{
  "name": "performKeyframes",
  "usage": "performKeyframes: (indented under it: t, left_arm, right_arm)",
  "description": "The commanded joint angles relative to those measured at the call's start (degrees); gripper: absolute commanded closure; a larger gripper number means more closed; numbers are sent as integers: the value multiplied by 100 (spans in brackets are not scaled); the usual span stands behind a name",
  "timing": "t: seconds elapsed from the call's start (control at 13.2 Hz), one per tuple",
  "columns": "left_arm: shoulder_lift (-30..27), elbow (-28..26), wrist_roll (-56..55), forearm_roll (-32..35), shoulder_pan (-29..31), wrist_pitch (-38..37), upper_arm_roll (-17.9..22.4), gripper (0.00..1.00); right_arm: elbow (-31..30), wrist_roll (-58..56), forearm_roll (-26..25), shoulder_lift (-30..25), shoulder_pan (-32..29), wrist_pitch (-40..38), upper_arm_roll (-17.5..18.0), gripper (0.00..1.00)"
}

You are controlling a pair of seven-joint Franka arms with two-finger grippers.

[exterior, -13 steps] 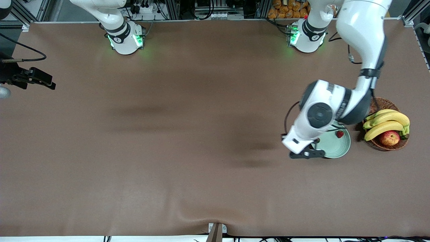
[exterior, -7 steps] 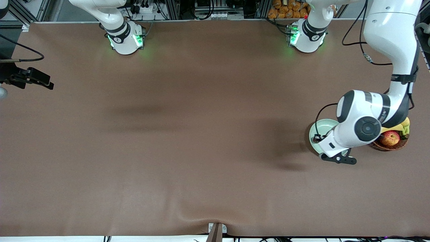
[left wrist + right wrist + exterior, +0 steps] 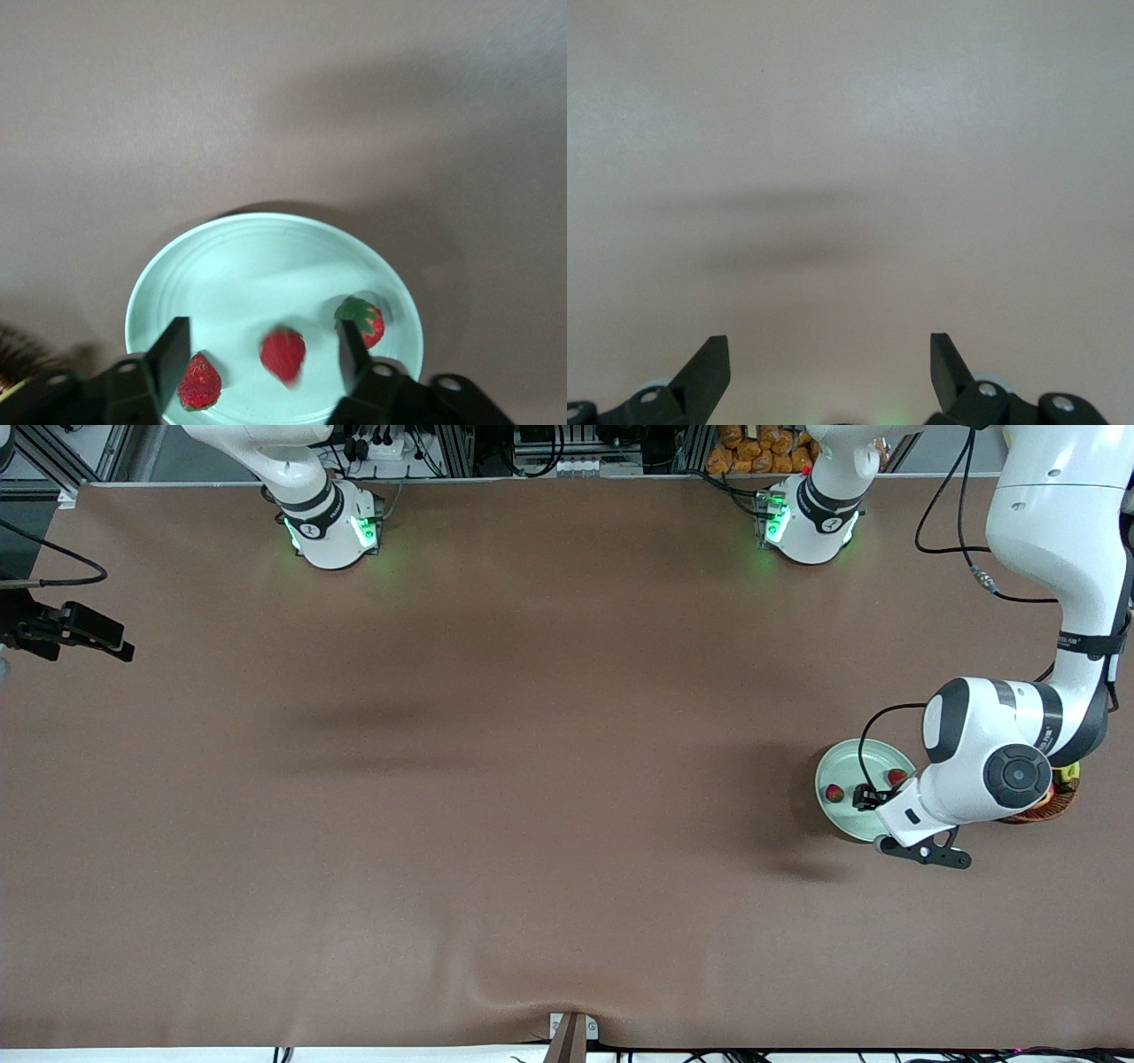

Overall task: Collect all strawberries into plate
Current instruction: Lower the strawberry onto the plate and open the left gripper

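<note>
The pale green plate (image 3: 842,766) (image 3: 266,257) lies near the left arm's end of the table. My left gripper (image 3: 866,795) (image 3: 262,335) hangs open just above it. Three strawberries show in the left wrist view. One strawberry (image 3: 199,382) lies by one finger, and a capped one (image 3: 363,320) lies by the other. The third strawberry (image 3: 283,354) is blurred between the fingers and touches neither. In the front view two berries (image 3: 834,792) (image 3: 897,777) show on the plate; the hand hides the third. My right gripper (image 3: 830,354) waits open over bare table.
A brown wicker basket (image 3: 1054,808) with fruit stands right beside the plate, toward the left arm's end, mostly hidden under my left arm. Its rim (image 3: 18,354) shows in the left wrist view. The right arm's dark hand (image 3: 80,627) hangs at the table's edge.
My left arm swung across the plate toward the basket, and its gripper opened. The strawberry it carried has left the fingers. The right arm barely moved.
</note>
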Motion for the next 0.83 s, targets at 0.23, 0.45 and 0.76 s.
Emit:
performKeyframes:
  t: [0.23,0.45,0.76]
  left_arm:
    - [-948,548,131,91,-72,-409,-116,0]
    - [-1291,1094,440,-14,-19,-1022,-380,0]
    - [-2011,1368,-252,-752,-54,-1990,-389,0]
  right_arm:
    - [-194,-76,-19,-158,-67,79,132,0]
    - [-194,-120,-19,-158,-102,70,132,0]
    - [-168,-111,-19,-140,-76,140,114,0]
